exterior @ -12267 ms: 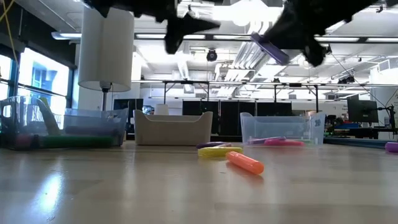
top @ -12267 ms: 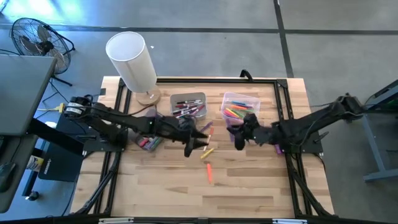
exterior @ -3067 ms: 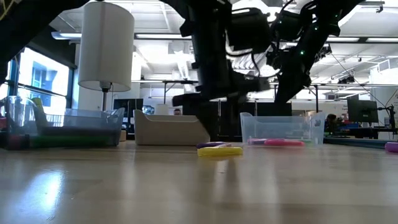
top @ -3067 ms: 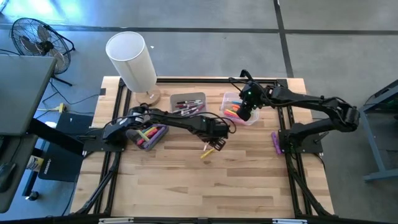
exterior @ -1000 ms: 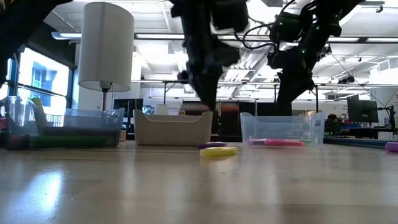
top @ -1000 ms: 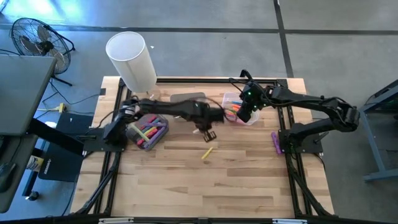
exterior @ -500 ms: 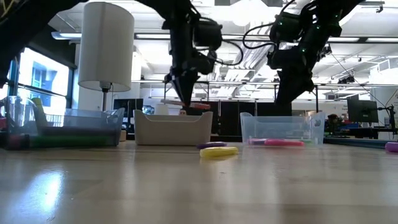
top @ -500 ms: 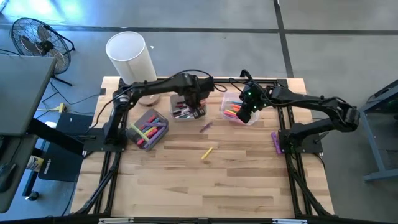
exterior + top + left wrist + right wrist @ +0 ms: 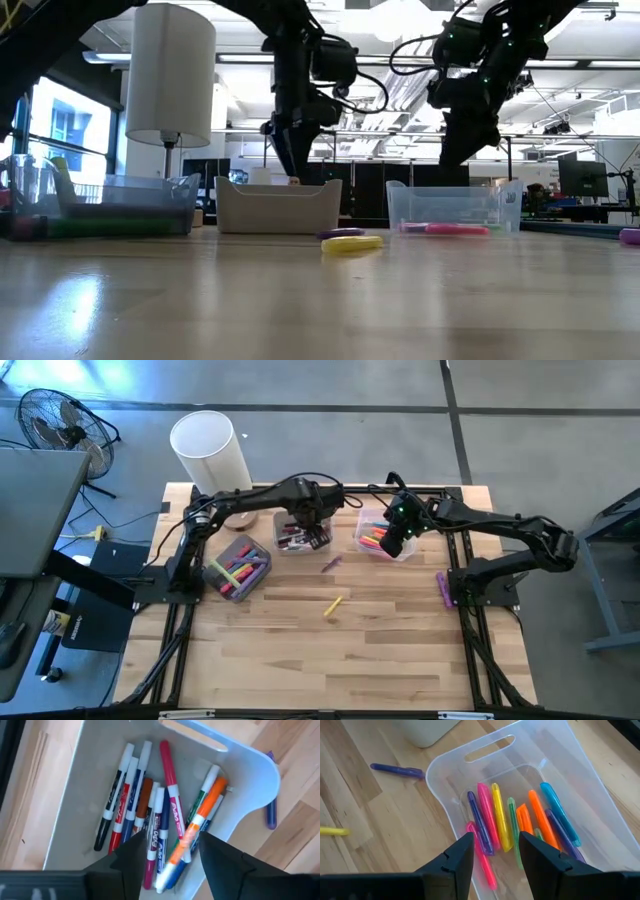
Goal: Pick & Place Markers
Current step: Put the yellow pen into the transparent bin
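Observation:
My left gripper (image 9: 308, 532) (image 9: 170, 865) hangs open, pointing down, over the grey bin (image 9: 300, 515) (image 9: 240, 757). Several markers lie in that bin. On top of them is a blurred orange marker (image 9: 200, 817) just below the fingers, and I see no finger on it. My right gripper (image 9: 392, 540) (image 9: 495, 862) hovers open above the clear bin (image 9: 385, 517) (image 9: 470, 755) of highlighters. A purple marker (image 9: 330, 563) and a yellow marker (image 9: 333, 604) lie flat on the table. Another purple marker (image 9: 441, 588) lies near the right edge.
A third bin (image 9: 237, 568) holding markers stands at the table's left. A white lamp (image 9: 212, 460) stands at the far left corner. Bare wood stretches across the table's near half (image 9: 330, 660).
My left gripper has gone from the table's middle toward the far edge, stopping over the grey bin with an orange marker. There it has opened and let go, and the marker has dropped among the markers in the bin.

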`<move>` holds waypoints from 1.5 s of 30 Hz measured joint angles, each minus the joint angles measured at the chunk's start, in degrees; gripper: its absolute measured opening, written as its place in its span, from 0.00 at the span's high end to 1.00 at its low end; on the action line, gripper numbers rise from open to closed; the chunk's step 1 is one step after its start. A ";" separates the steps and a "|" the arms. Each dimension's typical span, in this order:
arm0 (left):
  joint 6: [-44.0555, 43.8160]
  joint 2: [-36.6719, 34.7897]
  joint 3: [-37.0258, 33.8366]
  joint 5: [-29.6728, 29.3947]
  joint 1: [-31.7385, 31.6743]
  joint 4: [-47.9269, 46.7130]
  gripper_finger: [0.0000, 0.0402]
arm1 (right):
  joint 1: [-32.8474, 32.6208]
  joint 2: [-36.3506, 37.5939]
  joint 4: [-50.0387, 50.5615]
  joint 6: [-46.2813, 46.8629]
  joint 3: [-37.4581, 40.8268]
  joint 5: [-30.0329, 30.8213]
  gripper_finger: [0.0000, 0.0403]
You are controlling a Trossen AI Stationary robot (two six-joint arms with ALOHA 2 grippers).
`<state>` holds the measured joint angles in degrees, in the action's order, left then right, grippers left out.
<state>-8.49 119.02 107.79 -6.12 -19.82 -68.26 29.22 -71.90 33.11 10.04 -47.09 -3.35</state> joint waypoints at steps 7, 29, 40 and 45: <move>-6.48 -1.40 0.10 2.96 3.94 -0.23 0.68 | 0.01 0.00 -0.38 0.35 0.00 -0.07 0.64; -9.79 -20.16 -33.06 0.44 26.70 25.92 1.00 | -17.04 -0.44 -4.25 6.79 -3.38 13.07 0.97; -18.56 -49.74 -63.25 -2.41 31.17 40.40 1.00 | -34.35 -15.09 2.47 -4.08 -23.36 15.95 0.99; -11.91 -59.05 -64.94 -3.33 31.08 39.53 1.00 | -38.82 -27.09 6.15 -10.77 -34.11 14.58 0.94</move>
<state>-20.40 59.97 42.85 -9.46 11.27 -28.73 -9.60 -98.98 39.26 -0.73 -81.20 11.23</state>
